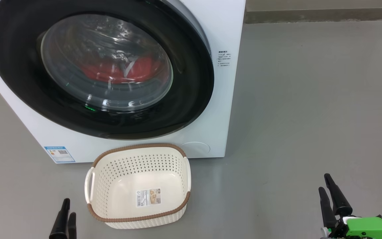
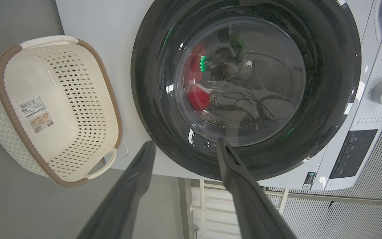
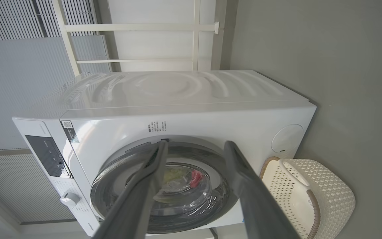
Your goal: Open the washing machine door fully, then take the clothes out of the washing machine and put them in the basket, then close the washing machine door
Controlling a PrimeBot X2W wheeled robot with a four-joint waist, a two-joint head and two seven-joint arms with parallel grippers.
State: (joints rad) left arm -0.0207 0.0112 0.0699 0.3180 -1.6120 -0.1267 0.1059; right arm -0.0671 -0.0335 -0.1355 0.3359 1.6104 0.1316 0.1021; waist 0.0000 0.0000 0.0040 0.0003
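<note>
Hovering: left gripper (image 1: pixel 69 207), right gripper (image 1: pixel 324 182), jaws spread, unladen | door (image 1: pixel 191 83) shut, clothes (image 1: pixel 138 71) inside washer (image 1: pixel 224 33) | basket (image 1: pixel 138 146) just in front

A: Any text we can read?
B: Nothing legible. We see a blue label (image 1: pixel 59 154) with a QR code low on the washing machine (image 1: pixel 214 132) front, but the print's too small.
A: And the printed text (image 1: pixel 224 58) beside the washing machine door (image 1: pixel 191 99)?
B: Tiny lines, we can't read them. The paper label (image 1: pixel 148 197) on the basket (image 1: pixel 111 186) bottom has a barcode; the words are blurred.
</note>
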